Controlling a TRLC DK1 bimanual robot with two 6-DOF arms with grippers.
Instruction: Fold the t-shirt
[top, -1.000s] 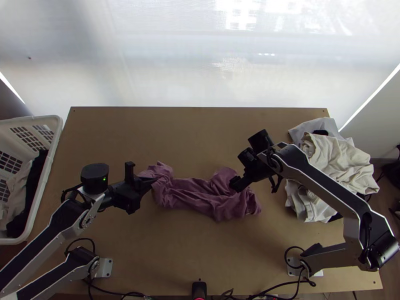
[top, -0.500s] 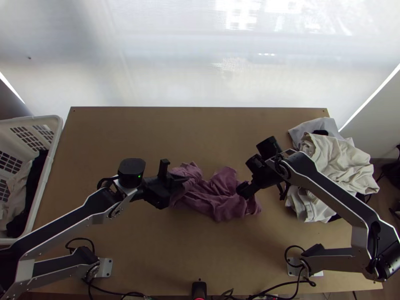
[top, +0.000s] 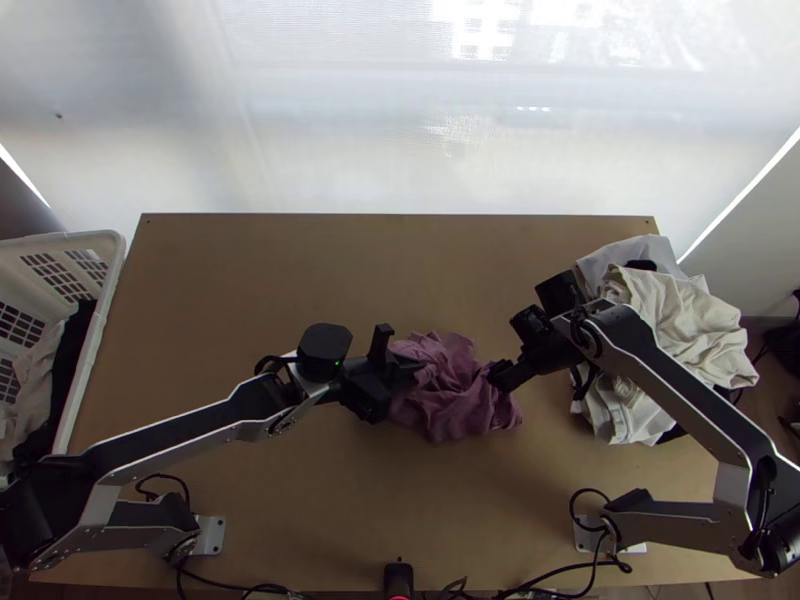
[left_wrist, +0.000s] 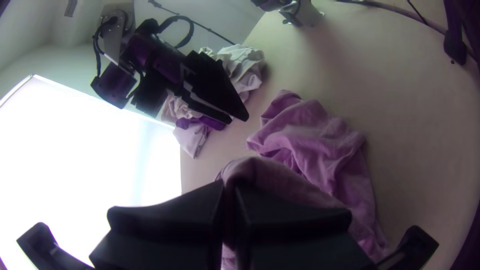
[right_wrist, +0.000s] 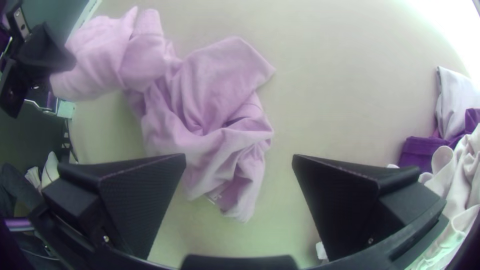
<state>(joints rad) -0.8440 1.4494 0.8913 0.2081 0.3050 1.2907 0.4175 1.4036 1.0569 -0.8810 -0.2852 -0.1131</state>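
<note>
The purple t-shirt (top: 455, 410) lies bunched in the middle of the table. In the top view my left gripper (top: 415, 370) is at the shirt's left part; in the left wrist view the left gripper (left_wrist: 229, 200) is shut on a fold of the t-shirt (left_wrist: 320, 140), which rises between its fingers. My right gripper (top: 495, 378) is over the shirt's right side in the top view. Seen from the right wrist, the right gripper (right_wrist: 240, 160) stands wide open above the t-shirt (right_wrist: 200, 115), with no cloth gripped.
Pale and dark garments (top: 670, 310) are heaped at the table's right edge. A white basket (top: 95, 330) holding clothes stands off the left edge. Bare wooden table (top: 300, 270) stretches beyond the shirt. A small black device (top: 398, 578) is at the near edge.
My left gripper has moved right, drawing the shirt's left part toward its right part, so the cloth is more compact. The right gripper has shifted slightly right.
</note>
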